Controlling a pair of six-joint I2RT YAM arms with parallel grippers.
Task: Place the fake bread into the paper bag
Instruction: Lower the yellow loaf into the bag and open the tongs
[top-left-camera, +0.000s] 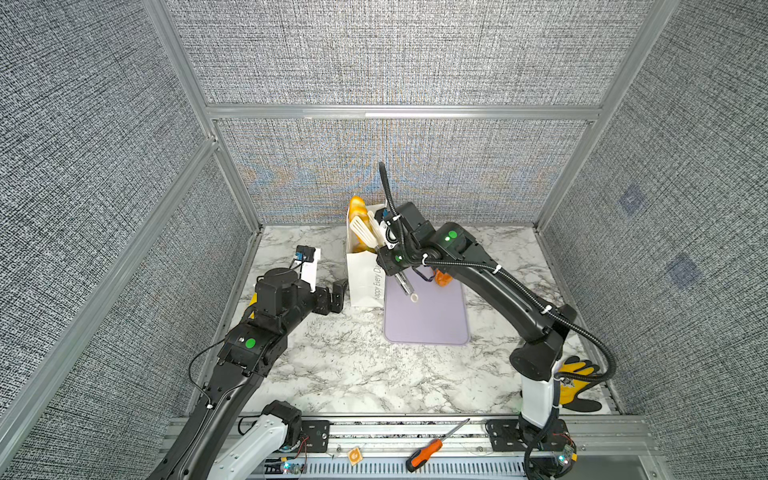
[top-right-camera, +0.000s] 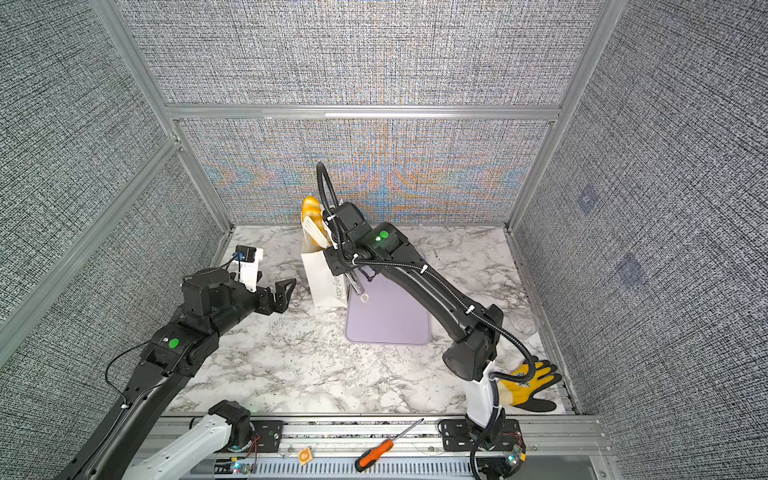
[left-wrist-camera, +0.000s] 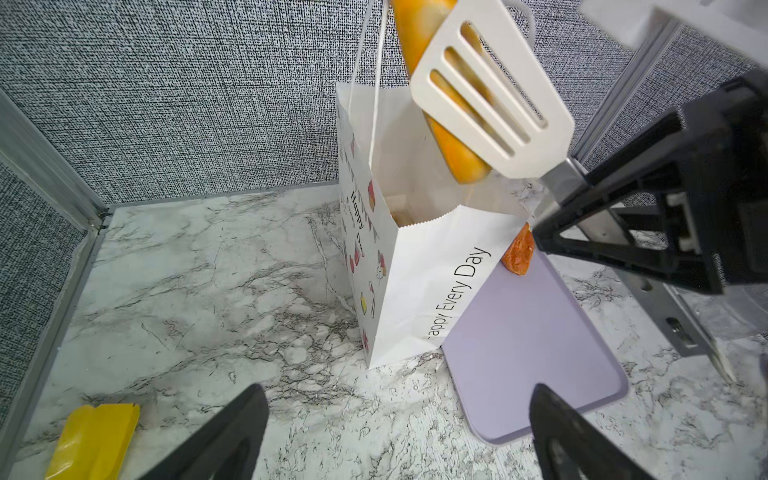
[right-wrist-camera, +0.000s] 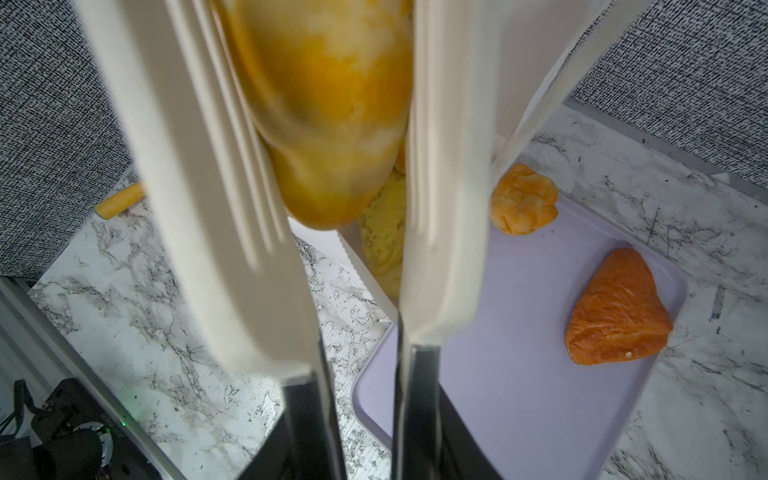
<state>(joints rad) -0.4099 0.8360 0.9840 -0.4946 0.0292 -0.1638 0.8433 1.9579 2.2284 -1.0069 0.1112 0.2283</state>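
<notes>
Right end effector (right-wrist-camera: 365, 432) tight on tongs (left-wrist-camera: 490, 95), left end effector (left-wrist-camera: 395, 419) wide, empty; marble tabletop (top-left-camera: 353, 365), grey walls (top-left-camera: 395, 54).

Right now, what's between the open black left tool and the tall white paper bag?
Only bare white marble tabletop lies between the left tool and the tall white paper bag, as a top view shows.

Upright white paper bag (left-wrist-camera: 436, 270); golden loaf (left-wrist-camera: 459, 160) tilted over mouth.

Golden bread (left-wrist-camera: 455, 153); white bag (left-wrist-camera: 432, 266); lilac tray (left-wrist-camera: 528, 353); grey-veined marble table (left-wrist-camera: 208, 291).
</notes>
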